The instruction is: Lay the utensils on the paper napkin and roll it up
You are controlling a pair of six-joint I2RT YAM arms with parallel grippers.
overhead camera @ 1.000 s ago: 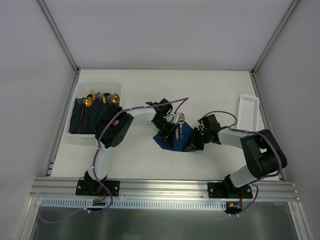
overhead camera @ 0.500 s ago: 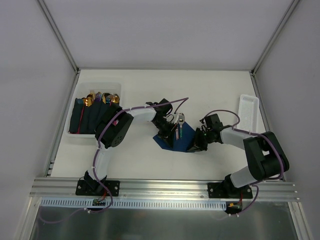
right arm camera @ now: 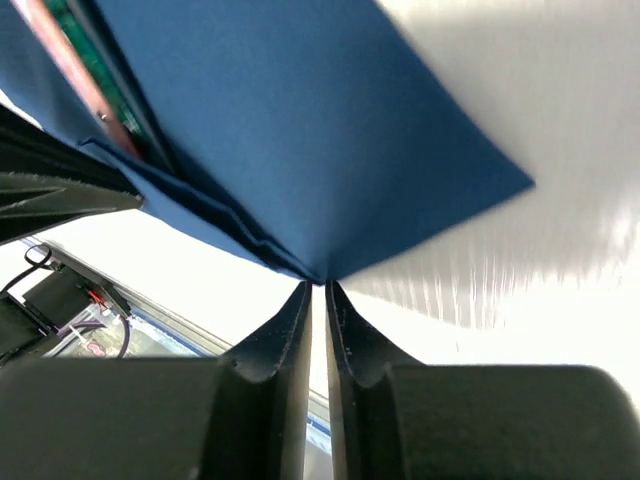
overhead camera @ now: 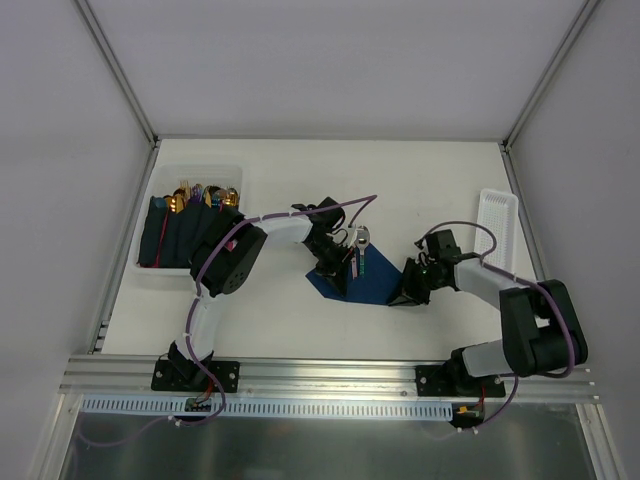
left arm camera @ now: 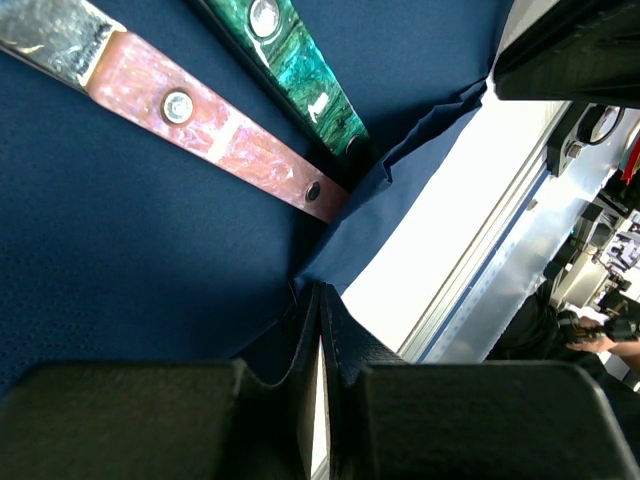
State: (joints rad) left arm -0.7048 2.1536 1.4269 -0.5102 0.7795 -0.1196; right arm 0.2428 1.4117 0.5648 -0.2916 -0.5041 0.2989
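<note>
While left gripper [left arm camera: 318,292] pinched the creased navy paper napkin [left arm camera: 120,250] bearing pink- and green-handled utensils [left arm camera: 215,130], right gripper [right arm camera: 318,288] state was unclear.

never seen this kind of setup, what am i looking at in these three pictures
These are two robot arms bolted to a table. The wide picture looks down from above. The other two come from a camera on each wrist, so the black shapes at the bottom are that arm's jaws. In the middle lies a dark blue paper napkin with utensils on it, one pink-handled, one green-handled. The left gripper is shut on a napkin edge. The right gripper has jaws nearly together at a napkin corner; whether they grip it is unclear. A bin of rolled napkins sits left, a white tray right.
</note>
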